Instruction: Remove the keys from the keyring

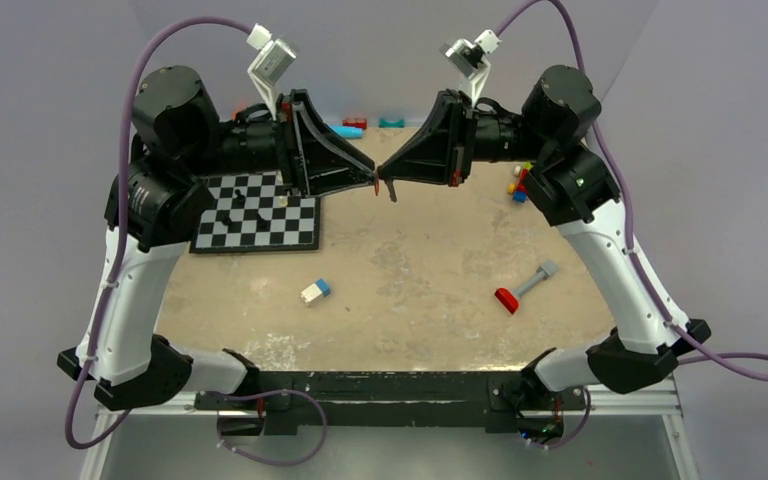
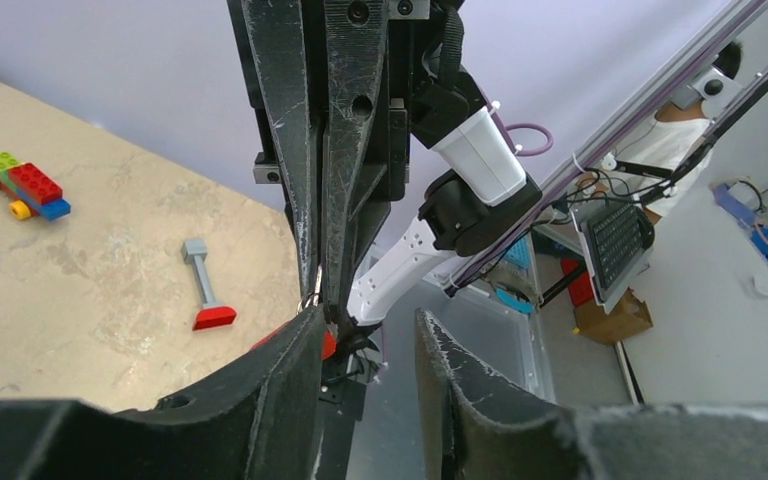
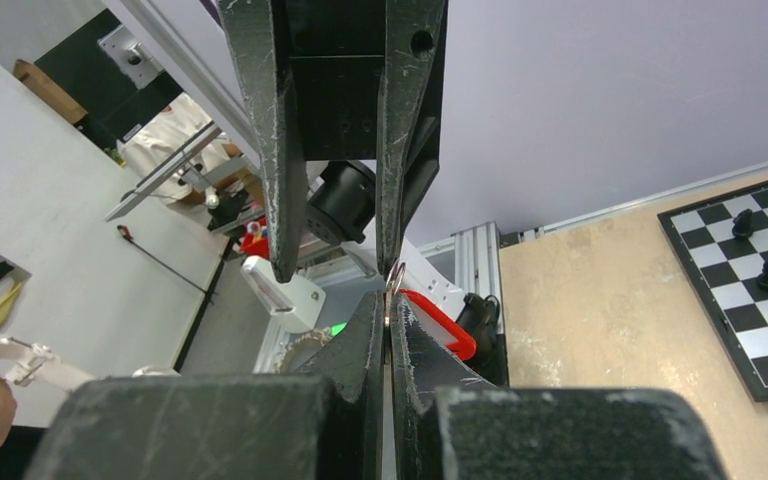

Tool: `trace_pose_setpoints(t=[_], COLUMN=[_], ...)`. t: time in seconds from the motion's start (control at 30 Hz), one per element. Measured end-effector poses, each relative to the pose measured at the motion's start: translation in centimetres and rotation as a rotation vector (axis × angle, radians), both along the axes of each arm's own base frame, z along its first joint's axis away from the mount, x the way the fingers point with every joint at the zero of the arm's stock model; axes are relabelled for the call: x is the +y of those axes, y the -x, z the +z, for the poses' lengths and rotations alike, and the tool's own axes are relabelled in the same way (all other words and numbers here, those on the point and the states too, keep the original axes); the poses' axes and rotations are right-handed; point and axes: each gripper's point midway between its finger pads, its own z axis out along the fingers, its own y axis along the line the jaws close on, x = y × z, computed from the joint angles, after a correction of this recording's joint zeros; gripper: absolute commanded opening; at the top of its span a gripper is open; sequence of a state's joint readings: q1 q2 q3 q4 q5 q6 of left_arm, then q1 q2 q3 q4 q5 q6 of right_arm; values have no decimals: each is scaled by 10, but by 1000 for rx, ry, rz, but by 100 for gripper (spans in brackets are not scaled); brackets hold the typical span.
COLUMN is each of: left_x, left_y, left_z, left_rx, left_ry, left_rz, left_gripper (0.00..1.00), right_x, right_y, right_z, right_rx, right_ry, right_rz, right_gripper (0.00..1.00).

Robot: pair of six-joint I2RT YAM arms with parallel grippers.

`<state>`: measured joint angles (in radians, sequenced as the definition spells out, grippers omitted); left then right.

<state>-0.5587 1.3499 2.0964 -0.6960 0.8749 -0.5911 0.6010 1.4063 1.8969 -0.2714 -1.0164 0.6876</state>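
Observation:
Both grippers meet tip to tip in the air above the middle of the table. My right gripper (image 1: 386, 168) (image 3: 388, 300) is shut on the thin metal keyring (image 3: 397, 272), which sticks out just past its fingertips. A red tag (image 3: 442, 322) hangs from the ring beside the right-hand finger. My left gripper (image 1: 370, 176) (image 2: 365, 322) is open, with one finger against the ring (image 2: 312, 294) and red tag (image 2: 328, 345) and the other finger well apart. A small dark piece (image 1: 391, 190), probably a key, hangs below the tips. The keys are otherwise hidden.
A chessboard (image 1: 257, 212) with a few pieces lies at the left under the left arm. A white and blue brick (image 1: 314, 291) and a grey and red piece (image 1: 523, 288) lie on the table. A brick pile (image 1: 519, 185) sits at the right, loose bricks (image 1: 350, 128) at the back.

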Motion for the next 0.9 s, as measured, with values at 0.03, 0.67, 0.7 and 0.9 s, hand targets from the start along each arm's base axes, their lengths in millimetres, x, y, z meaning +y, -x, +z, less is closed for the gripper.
trace_pose_setpoints(t=[0.03,0.67,0.7,0.9], left_x=[0,3,2,-7], left_y=[0,-22,-22,-21], left_z=[0,7,5,-3], left_rx=[0,-10,-6,40], left_ry=[0,14,11,-5], left_rz=[3,121,111,41], left_gripper=[49,36,34,21], right_x=[0,0,0,2], right_y=[0,-1,-2,-4], right_z=[0,2,2,2], right_rx=[-1,0,-1,0], right_ry=[-1,-2,-3,-3], right_rz=[-1,-1,0,6], right_gripper=[0,0,0,0])
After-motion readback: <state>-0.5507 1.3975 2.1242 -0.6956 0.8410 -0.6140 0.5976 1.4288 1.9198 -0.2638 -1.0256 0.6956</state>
